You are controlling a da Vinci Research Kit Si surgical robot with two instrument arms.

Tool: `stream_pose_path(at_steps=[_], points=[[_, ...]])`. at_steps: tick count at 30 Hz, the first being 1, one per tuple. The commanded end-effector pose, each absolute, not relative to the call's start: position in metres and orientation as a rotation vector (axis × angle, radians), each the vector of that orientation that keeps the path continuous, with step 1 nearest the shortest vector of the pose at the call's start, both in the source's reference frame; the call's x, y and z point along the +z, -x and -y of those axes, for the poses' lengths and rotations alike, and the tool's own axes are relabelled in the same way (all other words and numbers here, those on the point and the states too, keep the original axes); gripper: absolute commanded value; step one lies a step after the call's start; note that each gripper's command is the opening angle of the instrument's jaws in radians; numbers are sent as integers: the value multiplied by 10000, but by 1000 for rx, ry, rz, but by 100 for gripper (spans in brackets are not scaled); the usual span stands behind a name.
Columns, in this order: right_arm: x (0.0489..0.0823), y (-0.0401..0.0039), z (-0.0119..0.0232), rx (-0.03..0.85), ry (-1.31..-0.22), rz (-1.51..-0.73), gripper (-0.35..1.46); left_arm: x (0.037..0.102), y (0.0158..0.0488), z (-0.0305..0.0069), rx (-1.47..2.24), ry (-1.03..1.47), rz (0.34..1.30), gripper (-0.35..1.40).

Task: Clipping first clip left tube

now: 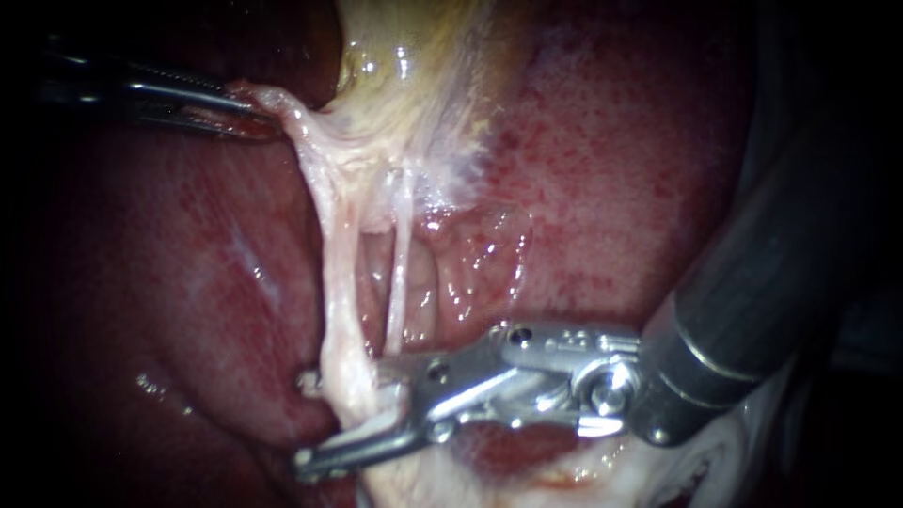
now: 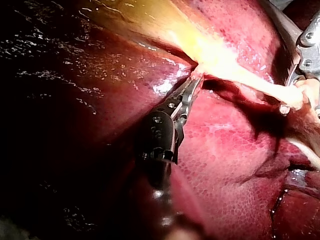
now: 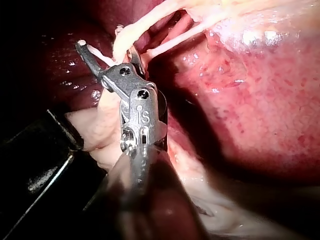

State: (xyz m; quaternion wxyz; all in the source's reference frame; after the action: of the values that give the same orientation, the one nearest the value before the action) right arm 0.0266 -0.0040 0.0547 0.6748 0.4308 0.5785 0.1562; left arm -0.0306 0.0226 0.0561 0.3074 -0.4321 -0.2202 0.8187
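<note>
Right instrument (image 1: 344, 416) jaws apart, straddling left tube (image 1: 336, 310) to clip it | left instrument (image 1: 243, 105) clamped on gallbladder (image 1: 414, 85), pulling tube taut

Free room lies over the liver (image 1: 179, 282) at the left middle of the frame and at the upper right. The gap between the left tube (image 1: 337, 310) and the right tube (image 1: 400, 263) is narrow. The right instrument (image 1: 343, 414) bars the lower right. The left instrument (image 1: 246, 107), gripping tissue (image 1: 282, 108), bars the upper left.
</note>
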Motion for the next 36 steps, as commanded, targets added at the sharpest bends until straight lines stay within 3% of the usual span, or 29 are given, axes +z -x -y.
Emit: stream_pose_path(at_steps=[1, 10, 18, 22, 28, 36], points=[[545, -266, 39, 347, -971, -1301, 48, 561, 305, -226, 2165, 1143, 583, -35], [543, -260, 34, 348, -973, -1302, 40, 561, 305, -226, 2165, 1143, 583, -35], [548, -253, 30, 360, -988, -1295, 20, 562, 306, -226, 2165, 1143, 582, -35], [552, -248, 27, 368, -997, -1289, 5, 562, 306, -226, 2165, 1143, 582, -35], [556, -243, 26, 398, -1026, -1270, -35, 562, 306, -226, 2165, 1143, 582, -35], [565, -238, 21, 420, -1046, -1256, -35, 562, 306, -226, 2166, 1143, 582, -35]])
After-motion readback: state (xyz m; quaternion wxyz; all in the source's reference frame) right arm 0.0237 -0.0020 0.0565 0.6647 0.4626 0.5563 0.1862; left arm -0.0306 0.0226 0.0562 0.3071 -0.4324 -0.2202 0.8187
